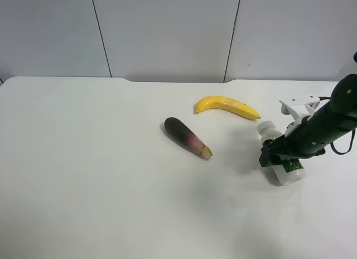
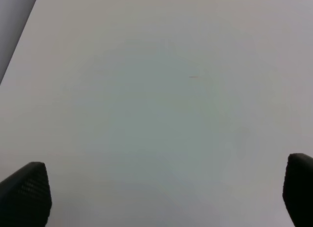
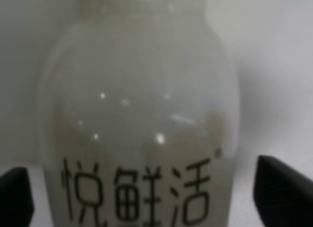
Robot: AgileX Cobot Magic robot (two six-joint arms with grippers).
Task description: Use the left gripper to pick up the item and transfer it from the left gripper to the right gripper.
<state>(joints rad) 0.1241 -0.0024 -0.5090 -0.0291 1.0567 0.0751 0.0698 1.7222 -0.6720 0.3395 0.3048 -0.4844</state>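
Your right gripper (image 1: 273,157) sits over the bottle (image 1: 281,158), which lies on the table (image 1: 100,175) right of the banana (image 1: 227,106) and eggplant (image 1: 187,137). Its fingers (image 3: 281,190) straddle the bottle, apart from its sides. Your left gripper (image 2: 156,195) hangs jaws wide over bare table.

Showing black right gripper (image 1: 268,157) on a black arm (image 1: 329,122), white bracket (image 1: 299,107), looping black cable (image 1: 343,148); textured black fingertips (image 2: 25,192).

High view overlooks table (image 1: 111,186); right wrist nearly touches bottle (image 3: 142,129).
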